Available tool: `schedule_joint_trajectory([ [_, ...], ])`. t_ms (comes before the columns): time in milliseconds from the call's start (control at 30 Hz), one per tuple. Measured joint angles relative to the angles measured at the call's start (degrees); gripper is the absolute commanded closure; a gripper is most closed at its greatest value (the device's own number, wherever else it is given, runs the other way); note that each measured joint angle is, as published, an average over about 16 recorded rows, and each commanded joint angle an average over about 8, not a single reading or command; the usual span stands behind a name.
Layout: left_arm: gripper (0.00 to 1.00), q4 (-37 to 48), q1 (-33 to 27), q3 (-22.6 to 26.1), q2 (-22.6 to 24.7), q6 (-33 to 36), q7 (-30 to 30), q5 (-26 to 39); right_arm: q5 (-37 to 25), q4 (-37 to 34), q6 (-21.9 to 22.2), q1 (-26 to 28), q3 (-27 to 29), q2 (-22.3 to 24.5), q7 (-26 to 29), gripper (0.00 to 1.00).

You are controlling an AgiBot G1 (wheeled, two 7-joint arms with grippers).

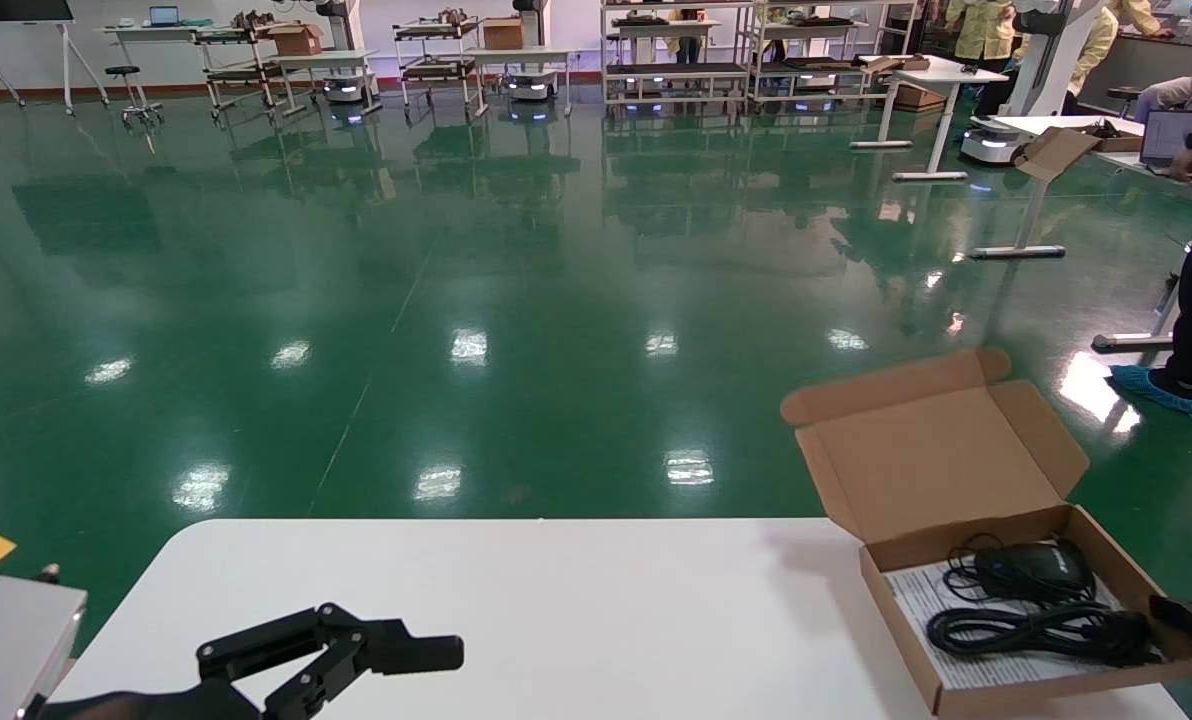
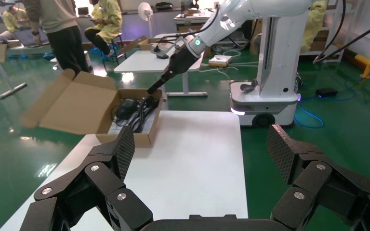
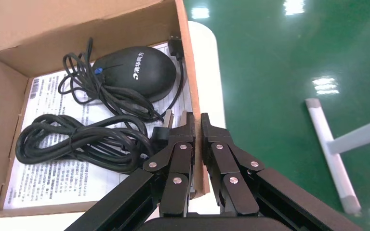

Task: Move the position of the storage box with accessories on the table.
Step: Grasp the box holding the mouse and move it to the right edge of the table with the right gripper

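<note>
Box: the open box [image 1: 1006, 560] is seen at the table's right end, lid tilted back.
Left gripper: the left gripper [image 1: 356, 650] is parked high over the near left of the table [image 1: 556, 600], well apart from the box; its fingers [image 2: 125, 151] are spread wide and nothing is held.
Contents: a coiled cable [image 3: 82, 142], a black mouse [image 3: 135, 72] and a printed sheet [image 3: 53, 183] are seen lying inside the box.
Right gripper: the right gripper [image 3: 196, 126] is set at the box's right side wall; its fingers [image 3: 212, 139] are pressed together on the wall's top edge, one inside and one outside.
Step in hand: a slide of the box by its pinched wall is judged likely.
Doing it well: the box should be kept flat on the table and drawn slowly, so that the thin wall is not bent and the contents are not shaken out.
</note>
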Motion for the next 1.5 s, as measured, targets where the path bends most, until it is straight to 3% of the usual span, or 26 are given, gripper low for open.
schedule_joint_trajectory([
  [533, 0.00, 0.00, -0.01, 0.04, -0.02, -0.02, 0.02, -0.03, 2.27, -0.14, 9.79, -5.51, 1.55, -1.45, -1.59, 1.00],
  [1133, 0.00, 0.00, -0.02, 0.09, -0.04, -0.04, 0.05, -0.06, 3.33, 0.79, 10.41, -7.01, 2.30, -3.87, -2.12, 0.99],
  [1500, 0.00, 0.00, -0.03, 0.12, -0.05, -0.05, 0.06, -0.08, 3.31, 0.67, 10.73, -7.37, 2.29, -4.10, -2.59, 0.84],
])
